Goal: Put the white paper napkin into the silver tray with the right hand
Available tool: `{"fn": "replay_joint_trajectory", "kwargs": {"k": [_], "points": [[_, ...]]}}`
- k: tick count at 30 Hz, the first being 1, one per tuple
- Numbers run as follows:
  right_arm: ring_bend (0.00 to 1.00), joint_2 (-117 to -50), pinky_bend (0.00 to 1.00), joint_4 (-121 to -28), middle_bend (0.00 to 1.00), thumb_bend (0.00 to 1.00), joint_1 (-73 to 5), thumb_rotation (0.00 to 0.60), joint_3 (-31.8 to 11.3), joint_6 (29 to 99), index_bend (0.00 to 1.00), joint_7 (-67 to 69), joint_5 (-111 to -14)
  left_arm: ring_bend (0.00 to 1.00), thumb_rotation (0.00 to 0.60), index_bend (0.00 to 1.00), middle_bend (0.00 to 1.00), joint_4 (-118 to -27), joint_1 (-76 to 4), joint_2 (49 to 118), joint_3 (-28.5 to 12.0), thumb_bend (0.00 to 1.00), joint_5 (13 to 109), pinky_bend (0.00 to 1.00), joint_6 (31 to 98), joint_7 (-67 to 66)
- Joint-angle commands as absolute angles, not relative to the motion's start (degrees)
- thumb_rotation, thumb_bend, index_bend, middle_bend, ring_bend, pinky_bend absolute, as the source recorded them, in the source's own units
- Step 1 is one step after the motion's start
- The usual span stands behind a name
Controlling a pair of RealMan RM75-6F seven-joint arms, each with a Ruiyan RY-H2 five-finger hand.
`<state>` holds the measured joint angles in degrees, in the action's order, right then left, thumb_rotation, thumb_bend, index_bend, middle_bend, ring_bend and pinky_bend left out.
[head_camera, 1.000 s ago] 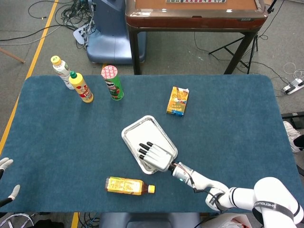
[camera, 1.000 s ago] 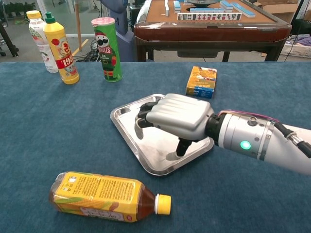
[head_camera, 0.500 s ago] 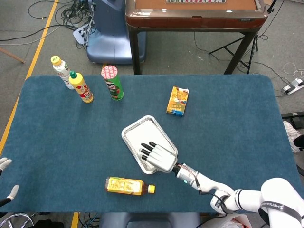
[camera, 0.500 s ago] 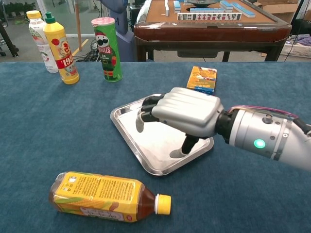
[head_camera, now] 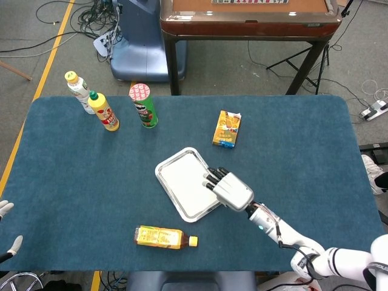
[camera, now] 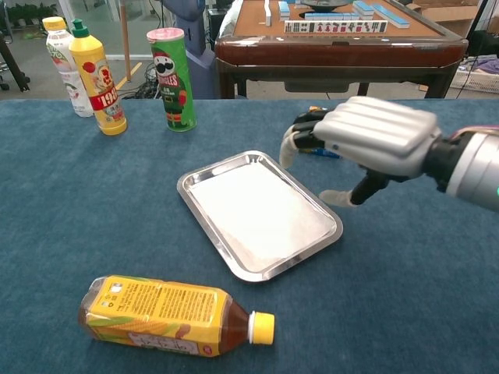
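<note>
Now my right hand [camera: 366, 144], released and empty, has lifted clear; white paper napkin [camera: 253, 209] lies below-left in the silver tray [camera: 204, 174]. Placement looks done.

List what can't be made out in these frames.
- Carton: chest view, almost wholly hidden behind the right robot hand.
- Left robot hand: head view, cut off by the left edge; most of it out of view.
- Bottle label: head view, too small to read.
</note>
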<state>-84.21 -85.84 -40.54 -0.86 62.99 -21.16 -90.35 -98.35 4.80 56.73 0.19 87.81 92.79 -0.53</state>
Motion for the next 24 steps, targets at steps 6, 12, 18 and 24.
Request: {"fn": "replay_joint_trajectory", "kwargs": {"k": [6,12,18,24], "points": [[0.16,-75.48,0.32,-92.51,0.26,0.34,-32.55,0.6,-0.6,70.3,0.31,-23.57,-85.45,0.15,0.6,0.18,0.16,-97.46,3.5,57.34,-0.39,0.27,88.04,0.0,91.51,0.13],[0.23,-71.09,0.39,-94.6,0.31,0.34,-27.24,0.6,0.35,75.77,0.31,-23.58,-84.91,0.15,0.6,0.18,0.16,-97.35,2.1,57.84,-0.94,0.27,87.99,0.0,90.02,-0.01],[0.24,-67.42,0.4,-95.45,0.31,0.34,-20.93,0.6,0.8,81.73,0.31,-22.81,-82.45,0.15,0.6,0.18,0.16,-97.27,1.13,58.19,-1.46,0.27,87.55,0.0,89.09,-0.07],[0.24,-64.95,0.4,-95.57,0.31,0.34,-16.06,0.6,1.13,85.56,0.31,-21.47,-81.03,0.15,0.6,0.18,0.16,-97.42,0.51,58.46,-1.52,0.27,87.82,0.0,88.68,-0.37]]}}
